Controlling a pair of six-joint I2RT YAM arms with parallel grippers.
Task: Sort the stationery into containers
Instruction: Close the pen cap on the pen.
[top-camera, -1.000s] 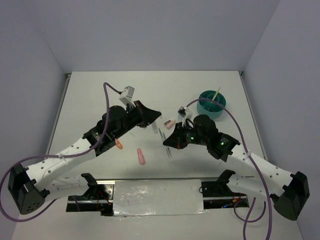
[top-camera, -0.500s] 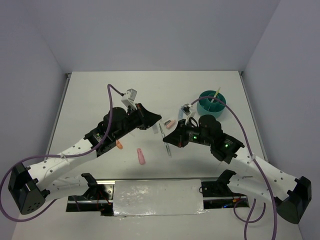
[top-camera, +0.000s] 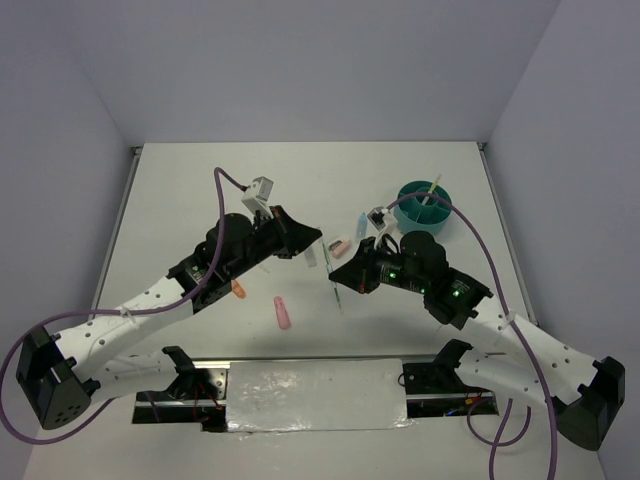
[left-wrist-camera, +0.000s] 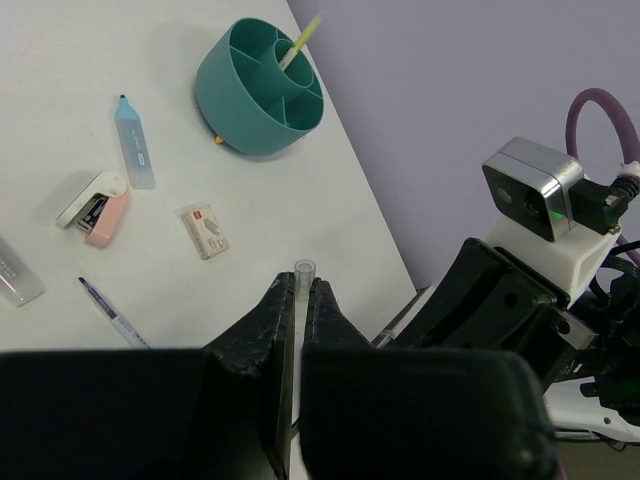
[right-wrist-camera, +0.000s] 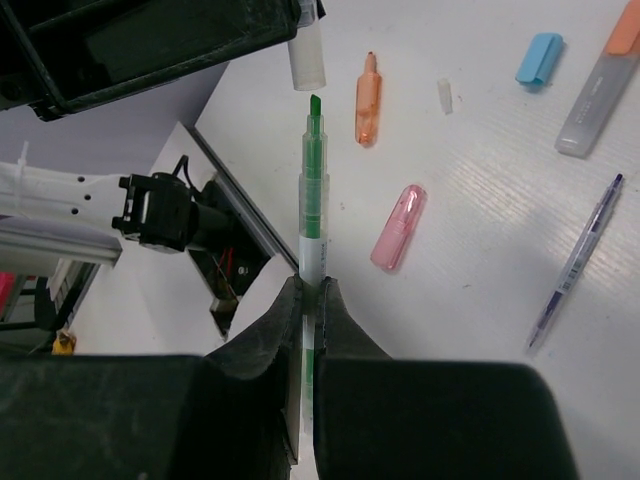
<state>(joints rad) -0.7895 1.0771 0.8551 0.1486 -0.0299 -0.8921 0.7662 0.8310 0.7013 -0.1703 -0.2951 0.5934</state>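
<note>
**A:** So what actually moved in the last second?

**B:** Starting on the left: the left gripper (left-wrist-camera: 301, 292) has held still. Its jaws were pinched on a clear cap (left-wrist-camera: 303, 270) the whole time. The right gripper (right-wrist-camera: 310, 290) stayed clamped on a green highlighter (right-wrist-camera: 313, 190) while its arm rose a little. The bare tip now points at the cap's mouth, just short of it. My read is they're capping it before sorting (nothing went into the tub in this stretch).

**A:** And the tub?

**B:** The teal organiser (top-camera: 412, 218) sits well beyond the right gripper, off to its right, with a yellow pen (top-camera: 431, 188) standing in it.

**A:** Do the wrist cams add anything?

**B:** Yeah. From the top you can't judge the cap-to-tip gap, but the right wrist cam shows it plainly. It also shows an orange highlighter (right-wrist-camera: 366, 98) and a pink highlighter (right-wrist-camera: 398, 240) on the table, right of the tip. The left wrist cam shows the organiser's dividers, plus a blue highlighter (left-wrist-camera: 133, 143) ahead of its fingers, to the left.
</note>
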